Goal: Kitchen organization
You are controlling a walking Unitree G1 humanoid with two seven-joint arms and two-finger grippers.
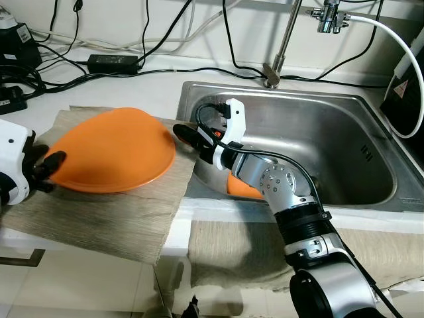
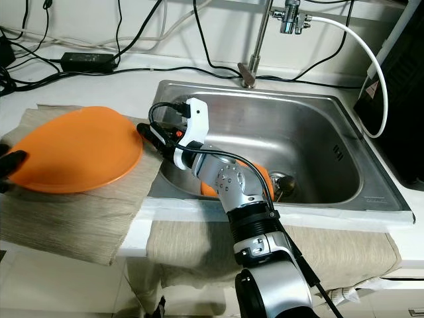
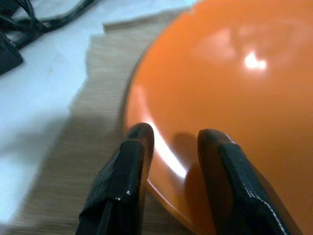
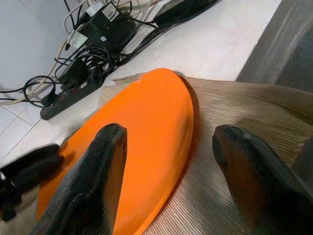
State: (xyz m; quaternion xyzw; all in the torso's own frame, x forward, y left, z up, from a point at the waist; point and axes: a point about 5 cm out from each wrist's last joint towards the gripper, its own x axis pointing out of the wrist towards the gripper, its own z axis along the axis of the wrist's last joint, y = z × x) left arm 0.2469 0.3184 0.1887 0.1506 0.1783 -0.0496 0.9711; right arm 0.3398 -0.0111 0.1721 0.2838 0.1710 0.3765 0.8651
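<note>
The orange plate (image 1: pixel 109 151) is lying right side up on the beige cloth (image 1: pixel 112 218) beside the sink (image 1: pixel 344 132), and both grippers are working its edges. The left gripper (image 3: pixel 171 147) is sitting at the plate's outer rim with its fingers slightly parted, one fingertip (image 3: pixel 139 137) just off the rim over the cloth, the other over the glossy upper face. That looks like a straddle of the edge, set so the rim can slide between the fingers, though I can't tell whether they are pinching it.

Over at the sink side, the right gripper (image 4: pixel 166 142) is hovering with its fingers spread wide, the plate's near rim lying between them and a little ahead of the tips, not touching. One finger (image 4: pixel 93 176) is lining up over the orange surface, the other over bare cloth. In my judgement, it is positioned to steady or take the opposite edge, since a flat plate offers nothing else to grab.

Another orange piece (image 1: pixel 242 189) is sitting down in the basin behind the right arm, mostly hidden. Cables and a power adapter (image 1: pixel 112 63) are lying on the counter beyond the fingers, well clear.
</note>
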